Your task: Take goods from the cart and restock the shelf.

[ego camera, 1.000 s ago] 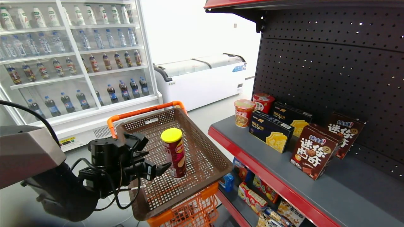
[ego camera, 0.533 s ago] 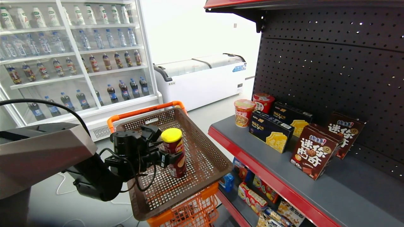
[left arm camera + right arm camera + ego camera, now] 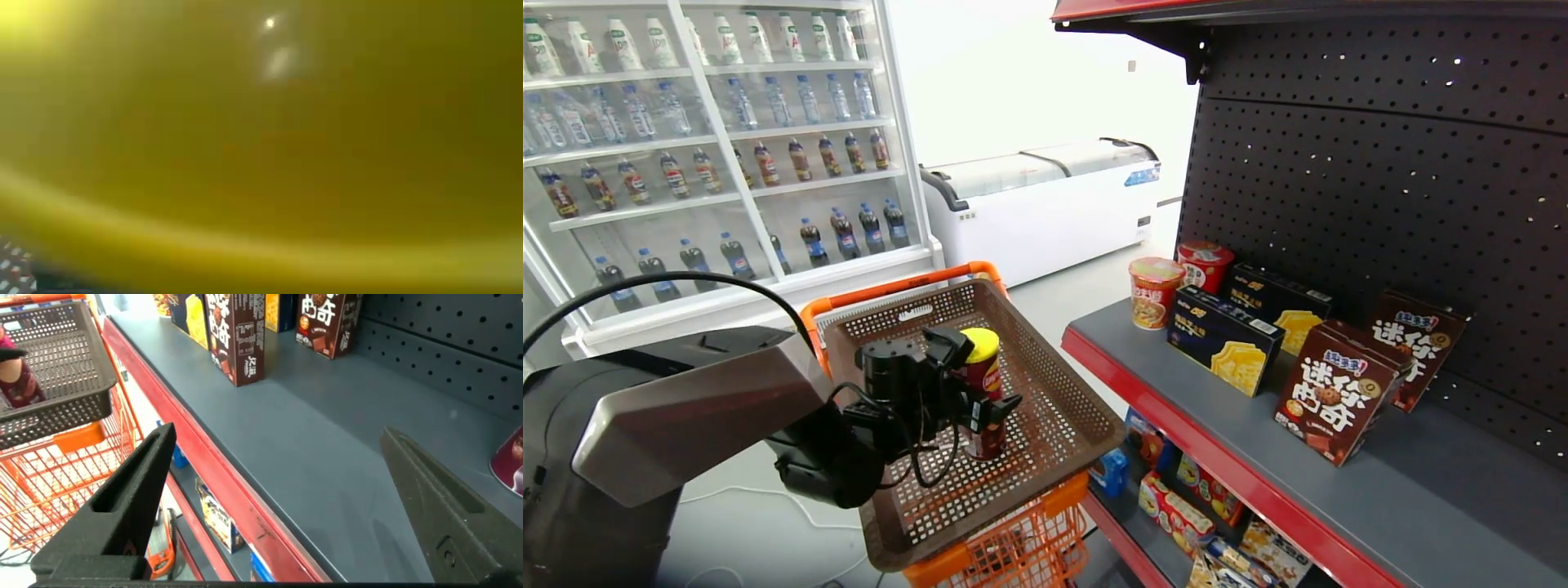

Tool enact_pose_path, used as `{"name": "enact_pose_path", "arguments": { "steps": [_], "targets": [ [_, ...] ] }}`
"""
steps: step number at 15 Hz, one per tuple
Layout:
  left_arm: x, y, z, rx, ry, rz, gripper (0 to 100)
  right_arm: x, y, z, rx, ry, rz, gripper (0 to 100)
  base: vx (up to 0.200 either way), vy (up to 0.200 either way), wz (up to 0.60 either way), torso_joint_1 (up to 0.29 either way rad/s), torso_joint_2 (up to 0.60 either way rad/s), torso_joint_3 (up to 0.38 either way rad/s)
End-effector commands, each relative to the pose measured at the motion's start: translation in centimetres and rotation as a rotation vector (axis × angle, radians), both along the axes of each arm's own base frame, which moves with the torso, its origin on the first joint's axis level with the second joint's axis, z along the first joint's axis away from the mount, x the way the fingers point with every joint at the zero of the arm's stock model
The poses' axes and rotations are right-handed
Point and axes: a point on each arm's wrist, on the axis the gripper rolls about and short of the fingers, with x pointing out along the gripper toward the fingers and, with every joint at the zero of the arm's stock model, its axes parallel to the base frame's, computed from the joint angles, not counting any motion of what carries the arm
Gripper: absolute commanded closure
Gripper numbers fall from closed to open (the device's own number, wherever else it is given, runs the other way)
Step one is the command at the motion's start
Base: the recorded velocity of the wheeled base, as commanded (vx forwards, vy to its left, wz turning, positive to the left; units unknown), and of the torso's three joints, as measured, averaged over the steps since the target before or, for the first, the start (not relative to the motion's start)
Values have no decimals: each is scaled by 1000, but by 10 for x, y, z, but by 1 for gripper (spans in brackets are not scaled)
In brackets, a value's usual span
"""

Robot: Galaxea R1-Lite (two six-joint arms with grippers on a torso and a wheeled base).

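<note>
Left hand (image 3: 984,371) was around can (image 3: 988,441) in cart (image 3: 1029,539), grip not tellable | right hand (image 3: 278,433) apart | can not yet on shelf (image 3: 1258,425).

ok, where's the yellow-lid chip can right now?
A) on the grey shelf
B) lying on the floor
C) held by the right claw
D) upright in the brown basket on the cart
D: the head view shows the chip can standing upright on the mesh floor of the brown basket, with the left claw right at it.
</note>
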Motion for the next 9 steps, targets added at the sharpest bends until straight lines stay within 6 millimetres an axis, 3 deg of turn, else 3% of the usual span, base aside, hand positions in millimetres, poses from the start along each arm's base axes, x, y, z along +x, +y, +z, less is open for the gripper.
{"name": "enact_pose_path", "arguments": {
  "steps": [1,2,6,9],
  "targets": [
    [-1,-8,-10,5,17,-20,0,0,0,0,0,0,0,0,0,0,0,0,0,0],
    [-1,-10,-10,3,11,-25,100,0,0,0,0,0,0,0,0,0,0,0,0,0],
    [-5,-3,3,54,-32,-1,100,0,0,0,0,0,0,0,0,0,0,0,0,0],
    [-27,29,62,74,-135,78,100,0,0,0,0,0,0,0,0,0,0,0,0,0]
  ]
}}
